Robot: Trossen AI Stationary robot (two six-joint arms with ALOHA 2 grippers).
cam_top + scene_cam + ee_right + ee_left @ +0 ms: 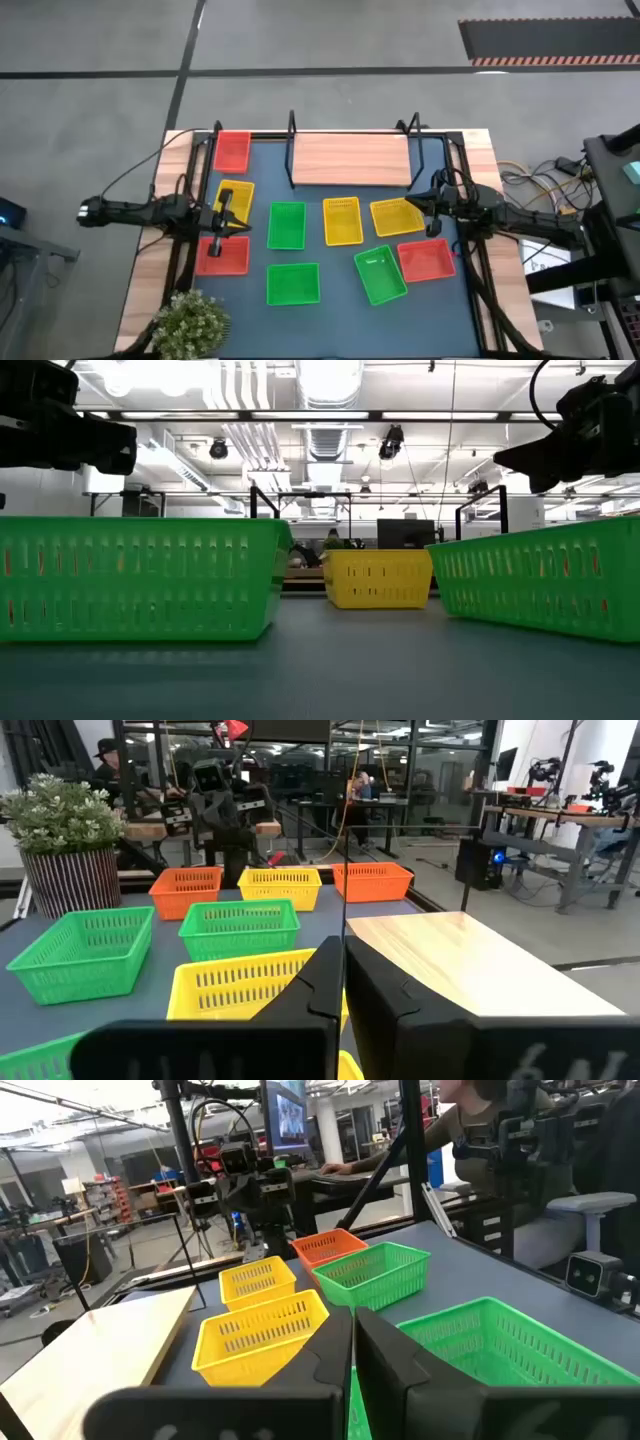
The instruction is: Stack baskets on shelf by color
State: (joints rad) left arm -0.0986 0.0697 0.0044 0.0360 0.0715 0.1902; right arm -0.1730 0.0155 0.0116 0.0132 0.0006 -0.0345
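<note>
High view shows you at the start: the shelf [350, 160] at the surface's far edge is bare, all nine baskets [343, 220] lie before it, and left gripper [226, 222] and right gripper [432, 203] hover with fingers together, so part one over a basket first.

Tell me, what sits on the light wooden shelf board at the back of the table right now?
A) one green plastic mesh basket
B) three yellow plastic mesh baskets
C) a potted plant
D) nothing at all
D: in the high view the light wooden shelf board is bare, while every plastic mesh basket lies on the dark blue tabletop.
</note>
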